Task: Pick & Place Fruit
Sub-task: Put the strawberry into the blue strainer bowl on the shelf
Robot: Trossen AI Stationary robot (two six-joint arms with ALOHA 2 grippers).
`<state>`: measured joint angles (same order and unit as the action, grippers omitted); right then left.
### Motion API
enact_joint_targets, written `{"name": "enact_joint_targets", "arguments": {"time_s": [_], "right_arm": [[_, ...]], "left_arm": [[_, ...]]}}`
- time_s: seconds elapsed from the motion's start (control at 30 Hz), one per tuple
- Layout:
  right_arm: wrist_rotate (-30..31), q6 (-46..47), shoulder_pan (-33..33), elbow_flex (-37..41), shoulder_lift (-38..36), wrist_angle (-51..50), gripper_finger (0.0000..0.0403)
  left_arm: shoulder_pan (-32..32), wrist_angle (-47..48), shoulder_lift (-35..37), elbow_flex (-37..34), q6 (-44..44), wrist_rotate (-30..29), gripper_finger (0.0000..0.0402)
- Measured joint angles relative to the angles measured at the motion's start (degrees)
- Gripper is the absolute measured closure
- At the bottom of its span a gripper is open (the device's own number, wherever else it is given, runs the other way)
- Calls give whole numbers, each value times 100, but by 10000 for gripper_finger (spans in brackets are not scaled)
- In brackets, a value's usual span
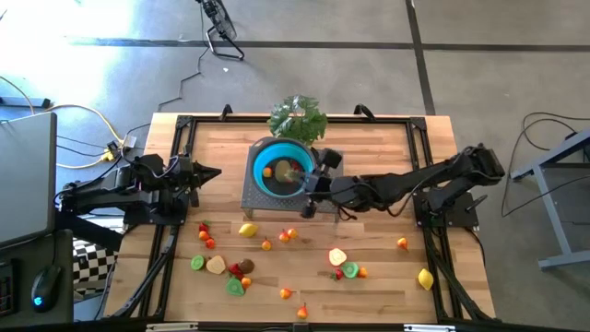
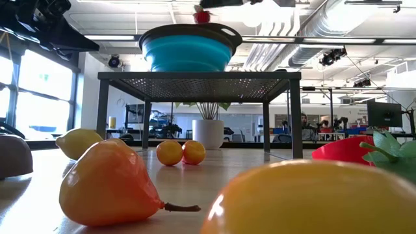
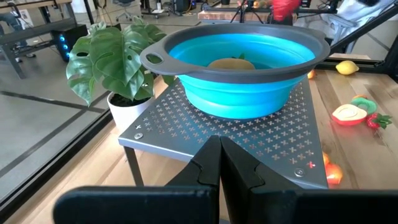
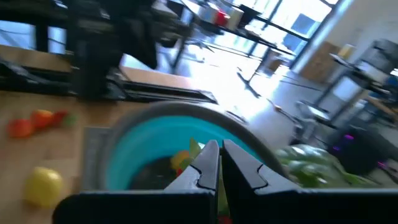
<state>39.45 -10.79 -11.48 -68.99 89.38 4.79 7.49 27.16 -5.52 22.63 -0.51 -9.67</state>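
The blue bowl [image 1: 277,166] sits on a grey perforated stand [image 1: 256,195]. It holds an orange piece [image 1: 267,171] and a yellow-brown fruit [image 3: 230,62]. My right gripper [image 1: 309,181] hangs over the bowl's right rim, shut on a small red fruit [image 2: 203,16]. Several small toy fruits lie scattered on the near half of the table, among them a lemon [image 1: 247,230], another lemon [image 1: 425,278] and a red-rimmed slice [image 1: 337,256]. My left gripper [image 1: 210,172] waits left of the stand, shut, pointing at it. My right gripper pinches the small red fruit [image 3: 285,9] between its two fingers, coming from the table's right side and slanting down. The fruit is lifted clear and hangs just above the bowl's rim [image 2: 221,29]. Which part of the fruit the fingers meet is hidden by the fingers.
A leafy green plant [image 1: 297,117] stands just beyond the stand at the far edge. A black frame runs along the table's sides [image 1: 175,138]. A pear-shaped orange fruit [image 2: 107,185] and two small oranges [image 2: 181,152] lie near the low camera. The strip of table between the stand and the scattered fruit is bare.
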Motion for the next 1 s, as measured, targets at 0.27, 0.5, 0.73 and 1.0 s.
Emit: {"name": "enact_joint_targets", "arguments": {"time_s": [0.27,0.5,0.73,1.0], "right_arm": [[249,552,259,0,0,-400,399],[183,1254,340,0,0,-843,399],[198,1272,336,0,0,-847,399],[191,1272,336,0,0,-887,399]], "left_arm": [[2,0,-2,0,0,0,402],[1,0,-1,0,0,0,402],[0,0,-1,0,22,0,402],[2,0,-1,0,22,0,402]]}}
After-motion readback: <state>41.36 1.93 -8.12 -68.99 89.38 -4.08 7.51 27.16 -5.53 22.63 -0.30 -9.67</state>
